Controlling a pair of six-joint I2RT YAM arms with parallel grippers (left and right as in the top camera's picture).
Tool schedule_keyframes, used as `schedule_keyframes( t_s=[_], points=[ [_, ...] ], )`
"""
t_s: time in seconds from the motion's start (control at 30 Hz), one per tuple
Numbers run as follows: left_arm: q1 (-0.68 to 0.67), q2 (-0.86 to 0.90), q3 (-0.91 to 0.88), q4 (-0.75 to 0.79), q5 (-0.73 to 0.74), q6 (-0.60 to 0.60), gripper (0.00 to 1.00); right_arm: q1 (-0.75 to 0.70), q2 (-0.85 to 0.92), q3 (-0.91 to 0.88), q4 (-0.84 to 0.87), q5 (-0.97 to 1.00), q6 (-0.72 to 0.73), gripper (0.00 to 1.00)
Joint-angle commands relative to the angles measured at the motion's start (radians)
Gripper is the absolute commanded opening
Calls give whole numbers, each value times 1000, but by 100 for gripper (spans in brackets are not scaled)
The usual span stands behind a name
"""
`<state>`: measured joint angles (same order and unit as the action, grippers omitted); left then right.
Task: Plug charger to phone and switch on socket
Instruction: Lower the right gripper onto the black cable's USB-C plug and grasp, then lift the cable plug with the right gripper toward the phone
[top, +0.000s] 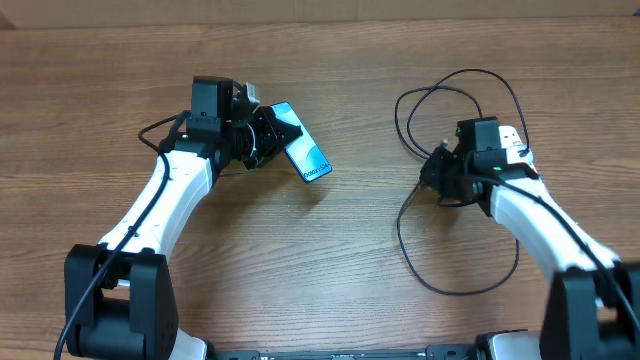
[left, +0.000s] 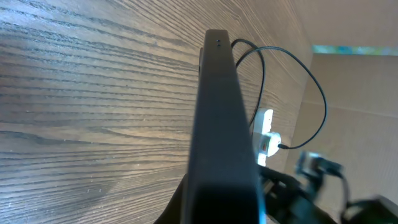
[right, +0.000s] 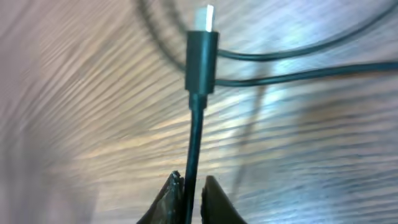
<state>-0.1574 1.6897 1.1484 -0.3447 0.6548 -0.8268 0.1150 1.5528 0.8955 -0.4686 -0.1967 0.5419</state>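
Observation:
My left gripper (top: 268, 135) is shut on the phone (top: 303, 152), holding it tilted above the table with its blue screen up. In the left wrist view the phone (left: 221, 118) shows edge-on, rising from the jaws (left: 221, 208). My right gripper (top: 440, 172) is shut on the charger cable (top: 470, 78). In the right wrist view the fingers (right: 191, 193) pinch the thin black cable just below its plug (right: 202, 53), whose metal tip points away. A white bit of the socket (top: 514, 140) shows behind the right wrist, and in the left wrist view (left: 266, 135).
The black cable lies in loops on the wooden table (top: 360, 260), one loop behind the right gripper and one (top: 440, 282) in front of it. A cardboard wall (left: 354, 81) stands at the table's far edge.

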Motion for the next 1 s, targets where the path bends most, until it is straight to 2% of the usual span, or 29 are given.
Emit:
schedule_keyframes(
  t_s=[0.0, 0.07, 0.27, 0.3, 0.47, 0.73, 0.8, 0.97],
  points=[
    [-10, -3, 2, 17, 26, 15, 4, 22, -10, 6, -43, -64, -158, 13],
    [-10, -3, 3, 18, 26, 16, 4, 52, 19, -18, -73, -51, -157, 14],
    [-10, -3, 2, 24, 26, 16, 4, 131, 40, -26, -42, 100, -147, 61],
    [-10, -3, 2, 24, 26, 16, 4, 134, 40, -26, -26, 123, -137, 64],
    [-10, -3, 2, 24, 26, 15, 4, 132, 52, -26, 59, 158, -18, 64],
    [-10, -3, 3, 24, 26, 14, 4, 191, 144, -20, 144, 155, -18, 66],
    [-10, -3, 2, 24, 27, 14, 4, 194, 196, 8, 109, 185, -17, 59],
    [-10, -3, 2, 24, 27, -1, 4, 193, 246, 63, 69, 237, -15, 56]
  ],
)
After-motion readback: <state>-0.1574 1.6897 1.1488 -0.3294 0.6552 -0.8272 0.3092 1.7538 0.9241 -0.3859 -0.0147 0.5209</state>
